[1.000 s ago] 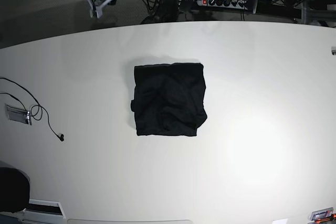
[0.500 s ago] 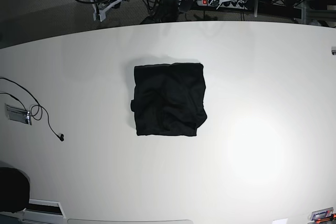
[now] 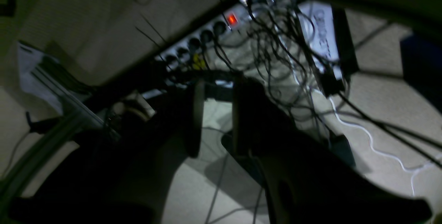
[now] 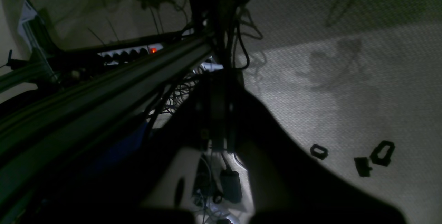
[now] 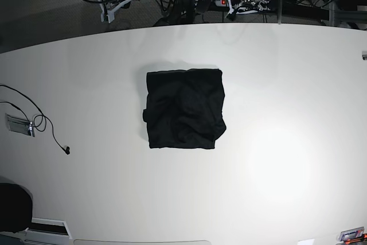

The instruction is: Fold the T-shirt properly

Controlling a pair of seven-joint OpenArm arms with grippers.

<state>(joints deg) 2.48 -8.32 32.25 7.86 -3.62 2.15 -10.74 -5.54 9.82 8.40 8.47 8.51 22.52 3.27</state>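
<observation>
Black T-shirt (image 5: 184,109) lies folded, roughly square, mid tabletop (image 5: 287,142). Both arms are parked beyond the far edge, well apart from it (neither nearer): left gripper (image 3: 215,113) slightly parted, empty; right gripper (image 4: 219,120) clenched, empty.

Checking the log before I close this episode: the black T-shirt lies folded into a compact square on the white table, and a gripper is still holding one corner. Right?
Not quite. The T-shirt does lie folded into a compact square on the white table, but no gripper holds it: the base view shows nothing touching the cloth, with both arms pulled back beyond the table's far edge.
</observation>
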